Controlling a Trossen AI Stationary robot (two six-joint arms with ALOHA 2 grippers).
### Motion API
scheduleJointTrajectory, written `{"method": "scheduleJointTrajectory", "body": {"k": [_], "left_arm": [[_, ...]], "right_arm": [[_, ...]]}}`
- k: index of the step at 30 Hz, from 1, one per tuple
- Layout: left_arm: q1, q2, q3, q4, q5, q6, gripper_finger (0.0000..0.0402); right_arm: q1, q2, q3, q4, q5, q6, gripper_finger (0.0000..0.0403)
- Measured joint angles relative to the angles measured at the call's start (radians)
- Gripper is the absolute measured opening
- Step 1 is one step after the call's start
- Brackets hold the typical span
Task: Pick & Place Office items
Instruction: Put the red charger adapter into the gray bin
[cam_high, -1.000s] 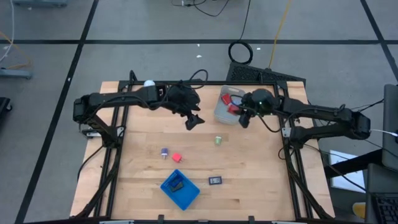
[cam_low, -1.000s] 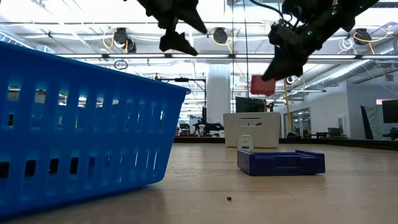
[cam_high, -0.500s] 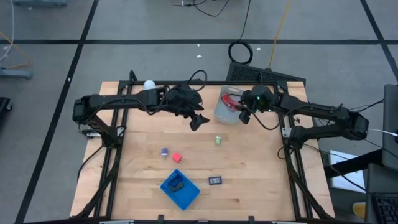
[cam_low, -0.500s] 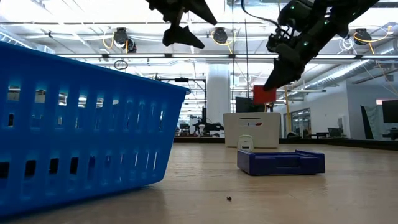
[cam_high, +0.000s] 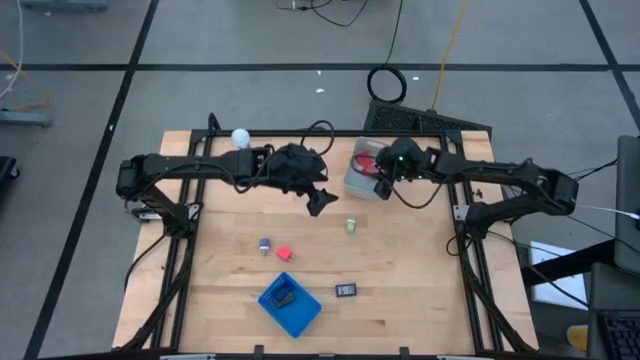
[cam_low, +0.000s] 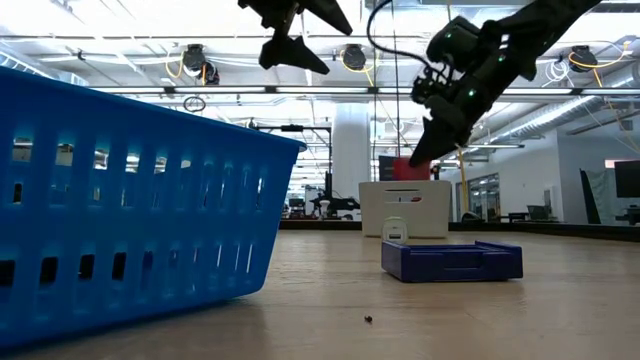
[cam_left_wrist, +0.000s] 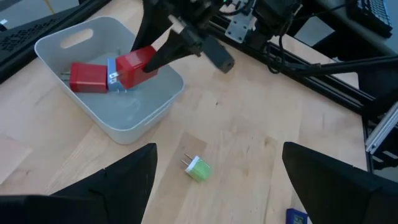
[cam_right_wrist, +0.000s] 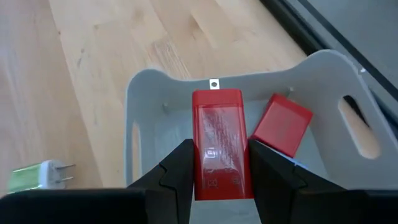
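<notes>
My right gripper (cam_high: 384, 183) hangs over the pale plastic bin (cam_high: 358, 178), shut on a red block (cam_right_wrist: 221, 146). Inside the bin lie a second red block (cam_right_wrist: 281, 124) and a pale blue piece (cam_left_wrist: 113, 74). My left gripper (cam_high: 319, 200) is open and in the air just left of the bin, above the green plug (cam_left_wrist: 198, 168). That green plug (cam_high: 351, 226), a purple bit (cam_high: 264, 245), a small red block (cam_high: 284, 254) and a black rectangle (cam_high: 346, 291) all lie flat on the table. My right gripper pinches the red block between its two fingers (cam_right_wrist: 177, 168), which sit on the block's two long side faces (cam_right_wrist: 198, 155). The fingers slant down from the table's right side and lie along the block. The block is lifted clear, above the bin's inside (cam_left_wrist: 135, 67).
A blue tray (cam_high: 290, 303) with a dark piece in it sits near the table's near edge. A white ball (cam_high: 240, 137) stands at the far left. Bare wood lies between the bin and the scattered pieces. Black frame rails run along both table sides.
My right gripper has carried the red block toward the table's left and down, from higher above the bin to lower over its inside, keeping its hold. My left gripper has drifted slightly toward the right, still open.
</notes>
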Motion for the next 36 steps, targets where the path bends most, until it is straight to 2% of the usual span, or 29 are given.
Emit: {"method": "scheduleJointTrajectory", "body": {"k": [11,16,27,36], "left_arm": [[-0.013,0.000,0.000,-0.002,-0.007,-0.022,0.0349],[-0.013,0.000,0.000,-0.002,-0.007,-0.026,0.0349],[-0.016,0.000,0.000,0.000,-0.014,-0.028,0.0349],[-0.016,0.001,0.000,-0.001,-0.014,-0.033,0.0349]], "right_arm": [[0.001,0.106,-0.001,0.028,-0.032,-0.012,0.0113],[0.001,0.107,-0.058,0.135,-0.052,-0.006,0.0113],[0.001,0.107,-0.138,0.166,-0.052,0.037,0.0116],[0.001,0.106,-0.138,0.241,-0.052,0.095,0.0155]]}}
